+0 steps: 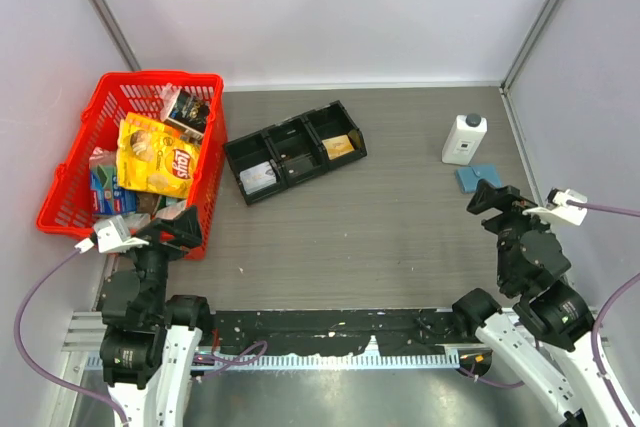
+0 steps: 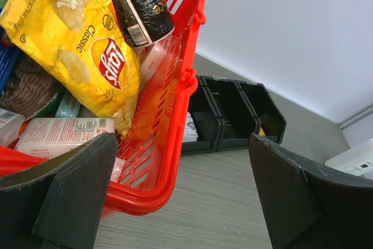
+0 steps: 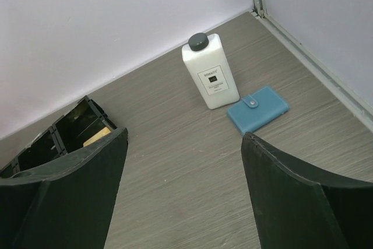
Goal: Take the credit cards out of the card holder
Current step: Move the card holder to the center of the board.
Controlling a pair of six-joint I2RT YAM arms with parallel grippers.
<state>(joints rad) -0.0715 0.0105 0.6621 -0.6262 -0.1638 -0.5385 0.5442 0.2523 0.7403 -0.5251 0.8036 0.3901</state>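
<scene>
Right claw (image 3: 184, 144) agape, card holder (image 3: 257, 109) closed beside white bottle (image 3: 210, 72)

A robotics lab test cell. White panels (image 1: 330, 7) on metal framing (image 1: 540, 17) enclose the grey tabletop (image 1: 380, 217) ahead of the right gripper (image 3: 183, 138).

A grey tabletop (image 1: 380, 217) has a matt, wood-grain finish with fine streaks. The card holder (image 3: 257, 110) looks like soft, matt blue leather or imitation leather, with 1 small shiny snap. Beside it, a white bottle (image 3: 210, 74) is smooth, slightly glossy plastic with a paper label and a dark matt cap (image 3: 198, 41). The red basket (image 2: 175, 103) is glossy moulded plastic lattice. A yellow crisp bag (image 2: 76, 45) is shiny, crinkled film. The 3-compartment tray (image 1: 295, 152) is matt black plastic. The left gripper (image 2: 183, 144) and right gripper (image 3: 185, 144) have matt black fingers with pale, scuffed edges.
</scene>
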